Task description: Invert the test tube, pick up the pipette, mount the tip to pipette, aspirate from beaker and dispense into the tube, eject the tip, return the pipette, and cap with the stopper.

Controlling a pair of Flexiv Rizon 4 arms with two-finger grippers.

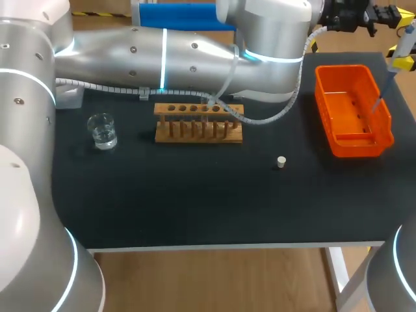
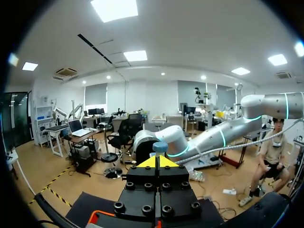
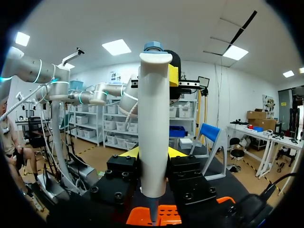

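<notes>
Seen from above: black table (image 1: pixel 195 208), a broad bare stretch along its near edge, with only a small white stopper (image 1: pixel 281 162) lying right of middle. Along the far side, left to right: clear beaker (image 1: pixel 102 130) holding water, wooden tube rack (image 1: pixel 198 121), orange bin (image 1: pixel 338 140) close to the right edge. Stretched across the far edge from the left, the silver left arm (image 1: pixel 195 52), crowding the room behind rack and bin.

Partly hidden: the rack's far row behind the arm's grey cable (image 1: pixel 260 119); holes hard to tell filled or not. Cut off at the right edge in the head view: the right gripper (image 3: pixel 153 154). Yellow tips of the left gripper (image 2: pixel 157 162) pressed together, just beside the blue knob of the pipette (image 3: pixel 153 123).

White-bodied, that pipette, clamped between the right gripper's fingers above the table's far right corner; thin lower end pointing down over the orange bin.
</notes>
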